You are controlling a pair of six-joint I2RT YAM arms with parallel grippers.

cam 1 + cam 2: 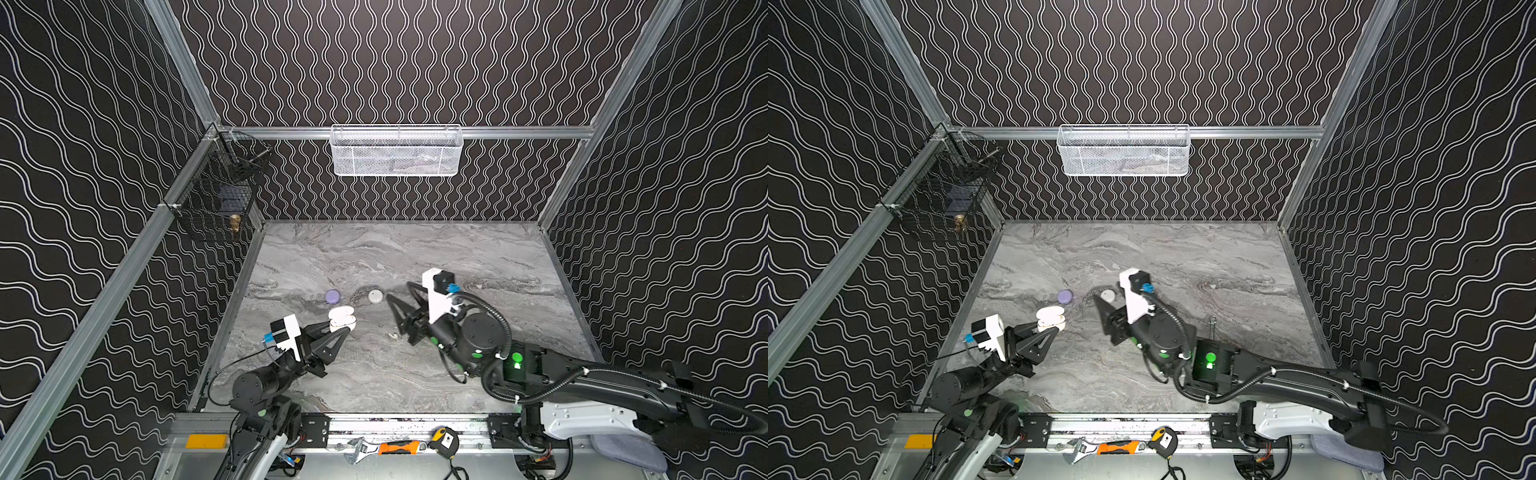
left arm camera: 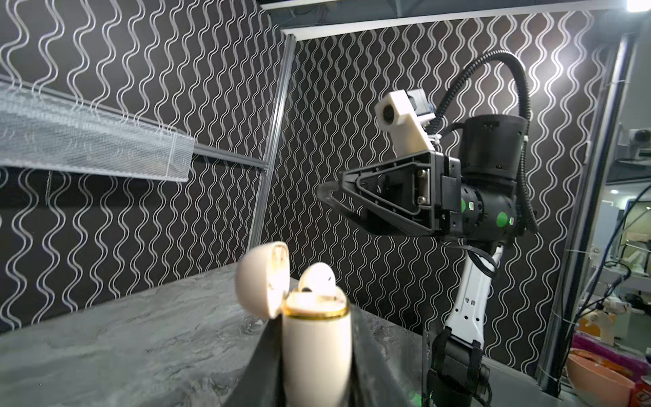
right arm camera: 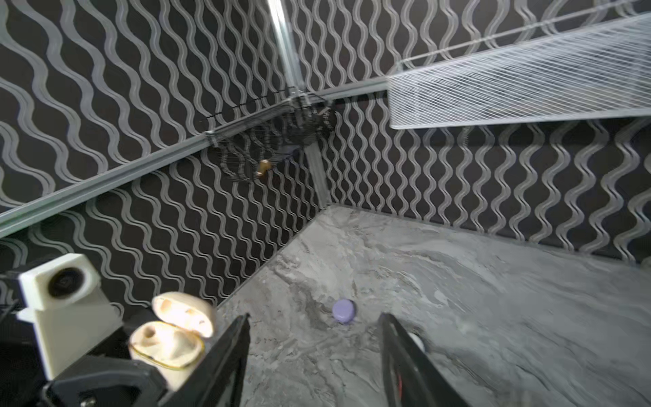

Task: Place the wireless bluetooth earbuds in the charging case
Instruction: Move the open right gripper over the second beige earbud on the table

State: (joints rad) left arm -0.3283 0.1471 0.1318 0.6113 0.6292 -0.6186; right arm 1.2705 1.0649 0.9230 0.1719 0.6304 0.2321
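Pinching the open case (image 1: 344, 321) with the left hand (image 1: 338, 327), lid (image 2: 260, 282) flipped back, one earbud (image 2: 318, 278) sitting in its slot. Got the right hand (image 3: 315, 319) part open and empty, hovering near, over the tabletop (image 1: 415, 257).

place: robot lab test cell | signs: aluminium frame (image 1: 399, 132), patterned panels (image 1: 415, 62), wrench (image 1: 357, 451), tape measure (image 1: 444, 441)

An earbud (image 2: 318, 280) sits in the charging case (image 2: 317, 352), with two small round discs behind it.
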